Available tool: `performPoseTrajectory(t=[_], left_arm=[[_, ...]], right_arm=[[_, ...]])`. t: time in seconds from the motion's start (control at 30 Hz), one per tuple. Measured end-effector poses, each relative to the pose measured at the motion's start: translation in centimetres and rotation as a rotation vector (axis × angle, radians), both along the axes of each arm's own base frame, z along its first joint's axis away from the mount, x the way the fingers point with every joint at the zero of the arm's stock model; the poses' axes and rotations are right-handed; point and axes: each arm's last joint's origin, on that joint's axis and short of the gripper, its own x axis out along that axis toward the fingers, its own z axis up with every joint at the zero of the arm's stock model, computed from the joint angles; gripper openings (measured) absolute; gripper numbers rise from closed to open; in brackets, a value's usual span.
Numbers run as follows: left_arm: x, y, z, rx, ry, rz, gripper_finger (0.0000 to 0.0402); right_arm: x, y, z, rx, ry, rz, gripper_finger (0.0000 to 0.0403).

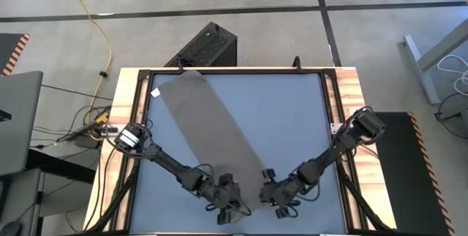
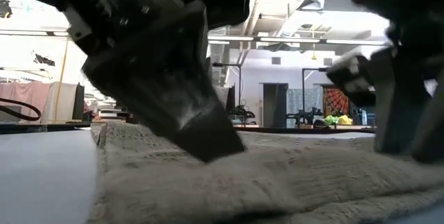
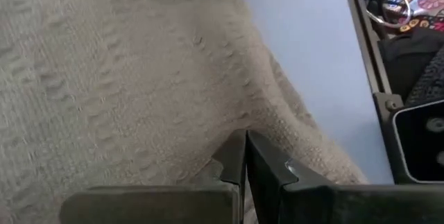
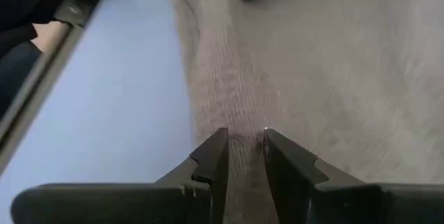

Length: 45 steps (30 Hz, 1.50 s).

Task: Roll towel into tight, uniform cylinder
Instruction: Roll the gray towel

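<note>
Towel (image 1: 208,128): flat strip on bench (image 1: 292,112), long axis from far-left corner to near edge; both pincers at its near end, left pincer (image 1: 232,205) shut on left corner, right pincer (image 1: 272,192) part open, over right edge.

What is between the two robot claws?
The near end of the towel lies between the left gripper and the right gripper, only the left one pinching it; the high view shows it.
</note>
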Motion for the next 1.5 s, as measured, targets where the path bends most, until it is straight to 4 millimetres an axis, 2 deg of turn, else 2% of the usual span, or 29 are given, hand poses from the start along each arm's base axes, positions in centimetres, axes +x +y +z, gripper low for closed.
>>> performPoseTrajectory(t=[0.17, 0.43, 0.53, 0.63, 0.77, 0.87, 1.13, 1.3, 1.5], left_arm=[[0.2, -0.1, 0.6, 0.019, -0.025, -0.016, 0.0002], [0.2, -0.2, 0.5, 0.024, -0.018, -0.021, 0.0002], [-0.1, -0.5, 0.3, 0.022, -0.006, -0.033, 0.0002], [-0.2, -0.7, 0.3, 0.028, -0.006, -0.031, 0.0002], [-0.4, -0.5, 0.0, 0.037, 0.032, -0.010, 0.0002], [-0.7, -0.2, -0.4, 0.055, 0.065, 0.019, 0.0002], [-0.8, -0.1, -0.6, 0.080, 0.079, 0.040, 0.0002], [-0.9, 0.0, -0.7, 0.075, 0.089, 0.046, 0.0002], [-0.9, 0.0, -0.7, 0.069, 0.096, 0.046, 0.0002]], right_arm=[[-0.7, 0.5, 0.1, 0.020, 0.028, -0.008, 0.0118], [-1.2, 0.2, 4.3, 0.047, -0.107, 0.023, 0.0118], [-0.9, 0.3, 5.1, 0.047, -0.181, 0.019, 0.0118], [-0.1, 0.7, 4.4, 0.053, -0.240, 0.032, 0.0118], [1.7, 1.0, 2.1, 0.076, -0.290, 0.024, 0.0118], [2.5, 1.2, 0.2, 0.071, -0.258, 0.031, 0.0117], [2.8, 2.7, -2.5, 0.110, -0.197, 0.122, 0.0118], [2.6, 2.7, -1.9, 0.106, -0.186, 0.161, 0.0118], [2.4, 2.1, 1.6, 0.036, -0.284, 0.153, 0.0118]])
